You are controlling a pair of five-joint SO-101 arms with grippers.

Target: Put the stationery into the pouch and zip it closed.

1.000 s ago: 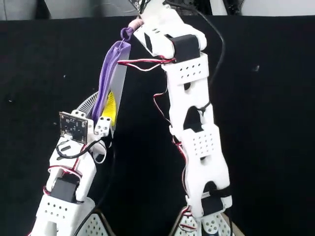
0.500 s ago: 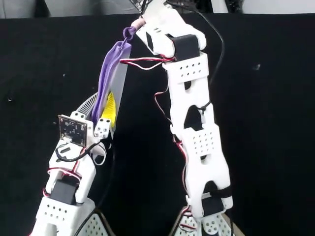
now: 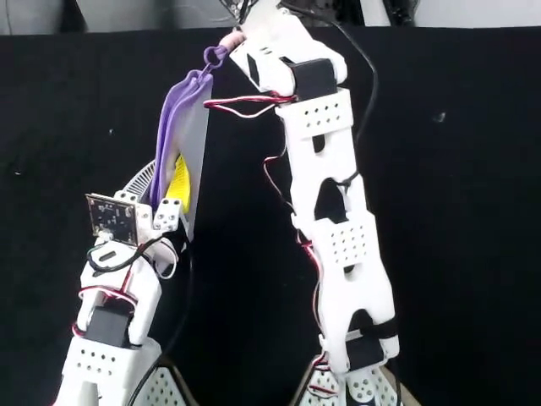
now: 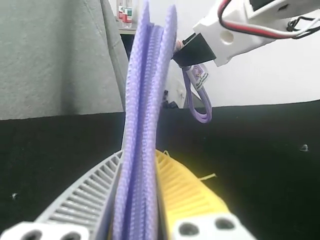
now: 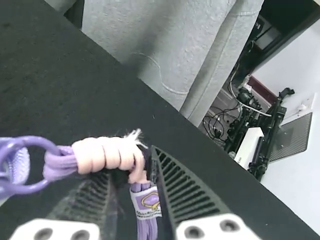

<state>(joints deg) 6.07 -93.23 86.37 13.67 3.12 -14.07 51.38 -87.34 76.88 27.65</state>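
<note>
The left hand (image 3: 165,184) grips the pouch (image 3: 179,118); the right hand (image 5: 135,175) pinches its pull (image 5: 102,155). Zipping looks nearly finished; next, a last tug

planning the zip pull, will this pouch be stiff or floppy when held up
Probably floppy: the pouch curves loosely between the left tool and the right tool. Likely light, since its upper end hangs from just the thin zip cord.

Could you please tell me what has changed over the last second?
The left gripper shifted left in the high view, swinging the pouch with it. The right gripper barely moved. Both sets of jaws stay shut: right on the zipper pull, left on the pouch.
</note>
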